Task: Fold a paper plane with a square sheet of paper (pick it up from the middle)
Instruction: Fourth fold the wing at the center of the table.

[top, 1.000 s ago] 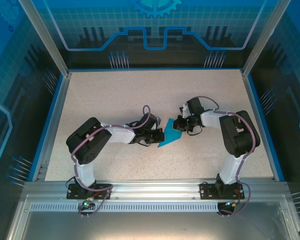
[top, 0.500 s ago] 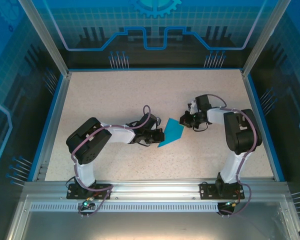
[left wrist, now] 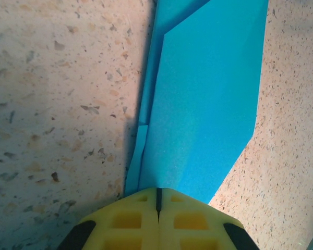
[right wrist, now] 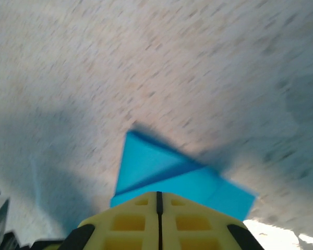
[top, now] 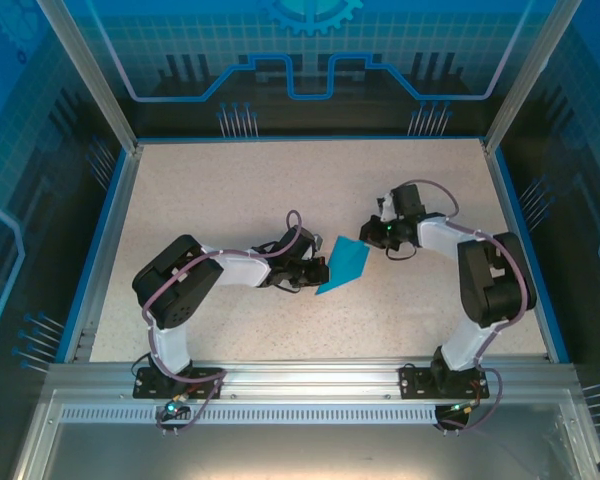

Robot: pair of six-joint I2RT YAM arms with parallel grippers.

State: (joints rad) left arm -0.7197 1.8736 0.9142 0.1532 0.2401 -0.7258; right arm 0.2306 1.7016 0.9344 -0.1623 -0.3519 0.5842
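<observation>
**One closed and one nearly closed pincer on a half-folded blue sheet**

The left pincer (left wrist: 158,194) has its yellow fingers pressed together with no gap between them. Its tips sit at the near end of the paper sheet (left wrist: 208,104), which fans away from them in layers. I cannot tell whether the paper's edge is nipped between the fingers or only pressed under them.

The right pincer (right wrist: 158,200) is nearly closed but starting to open. Its own camera is blurred, so I cannot tell whether its tips touch the folded corner just ahead of them or hang just over it. Seen from above, it sits at the sheet's far right corner, opposite the left pincer (top: 315,272).

The sheet lies near the middle of the table (top: 230,190), well away from every edge. It is no longer square: one corner is turned in and a crease runs along it, but it is not yet a narrow dart. I judge the folding to be under way and far from finished.

Several things could go wrong from here:
- If the left tips only rest on the paper, any pull from the right pincer could drag the whole sheet across the speckled top and skew the crease.
- If the paper is nipped, a sideways tug could tear it or crumple the thin layers.
- A nearly closed pincer cannot catch a flap, so the right one would have to open wider, and a late opening could shove the corner and undo the fold.
</observation>
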